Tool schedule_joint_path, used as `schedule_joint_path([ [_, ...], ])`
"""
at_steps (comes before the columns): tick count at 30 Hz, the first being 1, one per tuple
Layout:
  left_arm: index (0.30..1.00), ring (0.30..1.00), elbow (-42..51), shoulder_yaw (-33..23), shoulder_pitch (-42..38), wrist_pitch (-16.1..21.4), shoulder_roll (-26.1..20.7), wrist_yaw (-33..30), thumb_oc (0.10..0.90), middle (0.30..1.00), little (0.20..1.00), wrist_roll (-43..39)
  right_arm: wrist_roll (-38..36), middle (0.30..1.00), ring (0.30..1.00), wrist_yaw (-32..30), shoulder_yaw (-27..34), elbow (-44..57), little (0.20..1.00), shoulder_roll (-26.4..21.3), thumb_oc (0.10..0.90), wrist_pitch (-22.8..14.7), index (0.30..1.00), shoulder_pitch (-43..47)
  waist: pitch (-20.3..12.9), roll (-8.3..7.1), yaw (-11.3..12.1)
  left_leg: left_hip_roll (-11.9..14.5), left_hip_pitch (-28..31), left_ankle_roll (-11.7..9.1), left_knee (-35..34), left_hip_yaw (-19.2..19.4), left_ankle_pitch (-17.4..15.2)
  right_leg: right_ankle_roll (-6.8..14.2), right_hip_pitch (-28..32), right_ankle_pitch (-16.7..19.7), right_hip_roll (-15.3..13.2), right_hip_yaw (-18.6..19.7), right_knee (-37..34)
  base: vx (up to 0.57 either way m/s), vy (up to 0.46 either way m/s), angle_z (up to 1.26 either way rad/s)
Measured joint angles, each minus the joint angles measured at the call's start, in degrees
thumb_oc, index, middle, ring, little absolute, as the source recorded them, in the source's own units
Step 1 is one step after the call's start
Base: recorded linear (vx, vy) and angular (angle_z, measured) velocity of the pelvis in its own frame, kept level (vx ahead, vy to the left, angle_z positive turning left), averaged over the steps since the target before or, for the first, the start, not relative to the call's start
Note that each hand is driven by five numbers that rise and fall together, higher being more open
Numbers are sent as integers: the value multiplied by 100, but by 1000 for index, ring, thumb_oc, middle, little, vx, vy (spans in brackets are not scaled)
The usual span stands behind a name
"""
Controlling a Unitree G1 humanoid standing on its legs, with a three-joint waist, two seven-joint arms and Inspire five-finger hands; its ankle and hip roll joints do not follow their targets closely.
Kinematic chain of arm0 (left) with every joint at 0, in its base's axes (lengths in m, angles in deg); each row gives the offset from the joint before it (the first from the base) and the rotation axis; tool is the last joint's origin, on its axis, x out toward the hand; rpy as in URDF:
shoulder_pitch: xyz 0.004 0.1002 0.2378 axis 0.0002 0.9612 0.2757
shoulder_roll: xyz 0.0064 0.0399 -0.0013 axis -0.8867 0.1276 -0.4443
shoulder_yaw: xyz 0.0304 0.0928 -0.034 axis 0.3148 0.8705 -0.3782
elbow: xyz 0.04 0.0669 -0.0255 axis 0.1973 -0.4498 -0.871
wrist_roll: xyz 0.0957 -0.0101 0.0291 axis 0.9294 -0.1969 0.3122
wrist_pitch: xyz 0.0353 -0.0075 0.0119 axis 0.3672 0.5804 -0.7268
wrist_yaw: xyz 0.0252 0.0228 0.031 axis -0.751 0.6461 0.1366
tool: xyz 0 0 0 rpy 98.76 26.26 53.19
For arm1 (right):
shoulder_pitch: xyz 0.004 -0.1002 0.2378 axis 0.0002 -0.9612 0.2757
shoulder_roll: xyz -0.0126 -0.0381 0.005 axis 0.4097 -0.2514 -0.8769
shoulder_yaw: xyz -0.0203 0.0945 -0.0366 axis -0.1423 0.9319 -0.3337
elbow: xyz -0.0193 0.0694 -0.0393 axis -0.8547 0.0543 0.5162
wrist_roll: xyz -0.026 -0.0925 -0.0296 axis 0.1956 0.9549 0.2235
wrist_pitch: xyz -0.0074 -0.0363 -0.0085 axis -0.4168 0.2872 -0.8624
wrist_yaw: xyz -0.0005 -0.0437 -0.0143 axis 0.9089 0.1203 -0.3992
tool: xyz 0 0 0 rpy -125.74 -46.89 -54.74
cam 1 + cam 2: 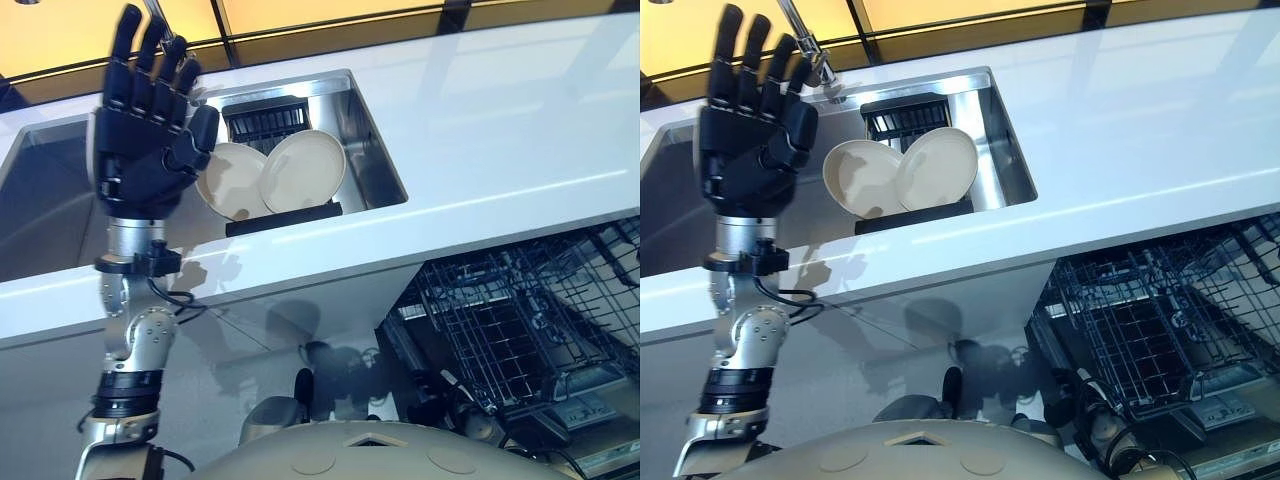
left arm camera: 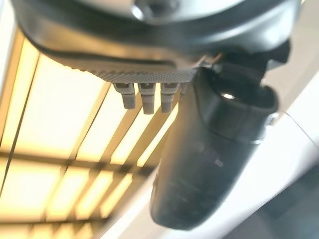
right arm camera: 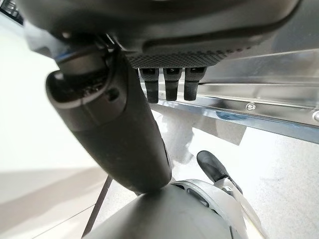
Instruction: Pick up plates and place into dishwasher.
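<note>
Cream plates [image 1: 300,172] are leaned together on edge in a dark rack [image 1: 283,217] inside the sink [image 1: 377,150]. Nothing is held by the left hand [image 1: 145,120], raised with fingers spread. A careless reach could topple them; the dishwasher basket [image 1: 520,320] lies well apart.

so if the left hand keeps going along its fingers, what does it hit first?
Probably the yellow panelled wall behind the sink; the left hand is open, raised, fingertips well above the faucet. Depth is unclear.

2 plates [image 1: 272,176] in sink [image 1: 370,150]; dishwasher rack [image 1: 520,320] below counter [image 1: 500,110], right.
</note>
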Motion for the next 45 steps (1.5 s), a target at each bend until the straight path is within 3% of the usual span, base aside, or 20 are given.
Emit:
schedule_joint_path([
  [2, 900, 900, -1, 87, -82, -46, -444, -544, 800, 900, 900, 917, 2, 900, 900, -2, 6, 1, 900, -6, 800, 5, 900, -9, -8, -7, -23, 6, -1, -31, -4, 12, -22, 0, -23, 1, -2, 35, 24, 45, 53, -6],
  [5, 900, 900, -30, 398, -337, -276, -1290, -1440, 800, 900, 900, 2929, 30, 900, 900, 2, 4, 0, 900, -9, 800, 6, 900, -25, -88, 9, -88, 16, 3, -19, -5, 151, -30, -2, -74, 5, -50, 158, 32, 59, 56, -18],
  [11, 900, 900, -754, 1031, -1257, -931, -2208, -1492, 800, 900, 900, 3898, 36, 900, 900, 54, -4, 13, 900, -32, 800, 63, 900, -7, -232, 149, -354, 0, 50, 69, -4, 369, -36, 15, -105, 61, -77, 353, 29, 70, 66, -19],
  [13, 900, 900, -1067, 1249, -1492, -1177, -2370, -1465, 800, 900, 900, 3908, 35, 900, 900, 58, -65, 57, 900, -33, 800, 77, 900, 3, -243, 170, -493, 6, 64, 68, 2, 424, -49, 15, -104, 64, -78, 416, 25, 55, 59, -15],
  [24, 900, 900, -2685, 2061, -2083, -2096, -2759, -828, 800, 900, 900, 3878, 35, 900, 900, 150, -209, 256, 900, -36, 800, 284, 900, 29, -234, 180, -728, 26, 163, 64, -9, 637, -126, 12, -120, 66, -91, 633, 36, 53, 64, -11],
  [30, 900, 900, -3442, 2065, -2246, -2153, -2771, -563, 800, 900, 900, 3772, 34, 900, 900, 164, -211, 325, 900, -36, 800, 372, 900, 29, -146, 135, -705, 21, 150, 71, -7, 677, -146, 15, -170, 65, -103, 663, 71, 61, 72, -3],
  [37, 900, 900, -3665, 2086, -2464, -2276, -2982, -182, 800, 900, 900, 3760, 36, 900, 900, 155, -204, 456, 900, -58, 800, 384, 900, 86, 81, 90, -692, 19, 103, 94, 4, 755, -148, 48, -317, 43, -116, 760, 217, 57, 71, -7],
  [45, 900, 900, -3757, 2159, -2762, -2467, -2982, -100, 800, 900, 900, 2751, 36, 900, 900, 154, -206, 563, 900, -86, 800, 374, 900, 283, 425, 67, -730, 11, -8, 147, 23, 806, -123, 97, -542, 11, -136, 822, 425, 27, 47, -6],
])
